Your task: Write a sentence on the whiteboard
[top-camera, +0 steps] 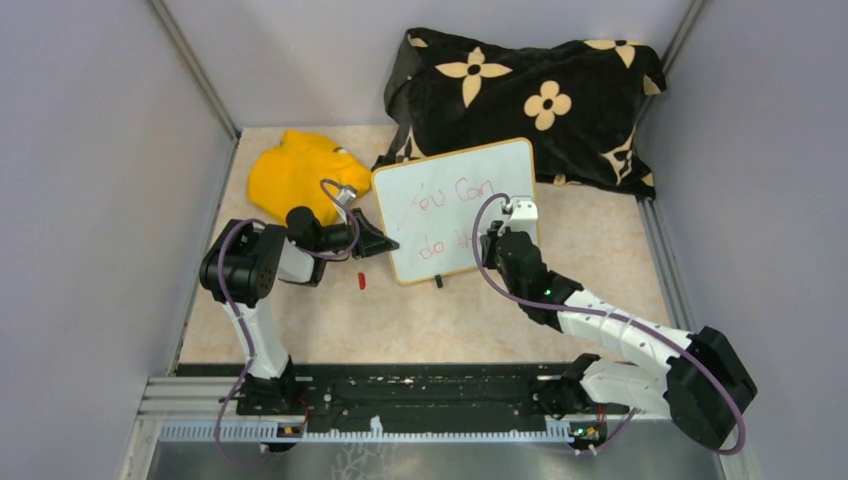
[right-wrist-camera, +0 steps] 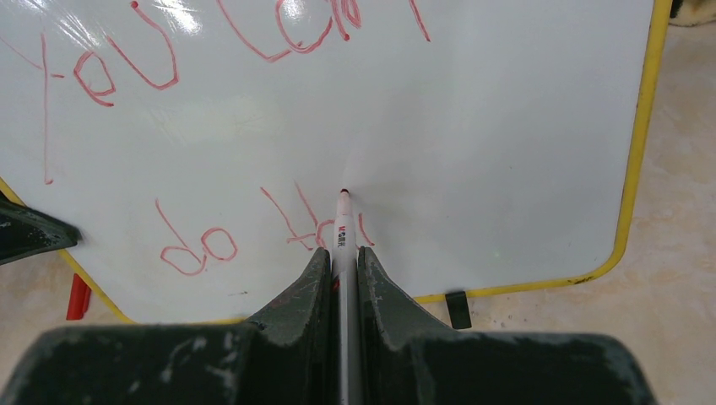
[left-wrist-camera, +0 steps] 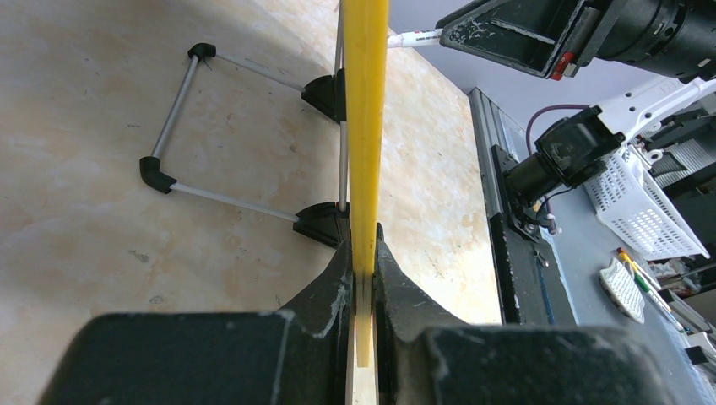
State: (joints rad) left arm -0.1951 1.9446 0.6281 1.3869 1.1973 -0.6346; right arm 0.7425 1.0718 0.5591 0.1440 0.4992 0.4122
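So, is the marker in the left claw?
No, the left claw is shut on the yellow rim of the whiteboard; the marker sits in the right claw.

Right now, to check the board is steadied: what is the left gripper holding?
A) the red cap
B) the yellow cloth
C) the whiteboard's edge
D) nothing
C: the left wrist view shows the left gripper shut on the yellow rim of the whiteboard; the right gripper holds the marker.

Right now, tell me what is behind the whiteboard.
Behind the whiteboard, a wire stand with black corners props it up; farther back lies a black flowered cushion. From above, the board hides the stand and part of the cushion's near edge.
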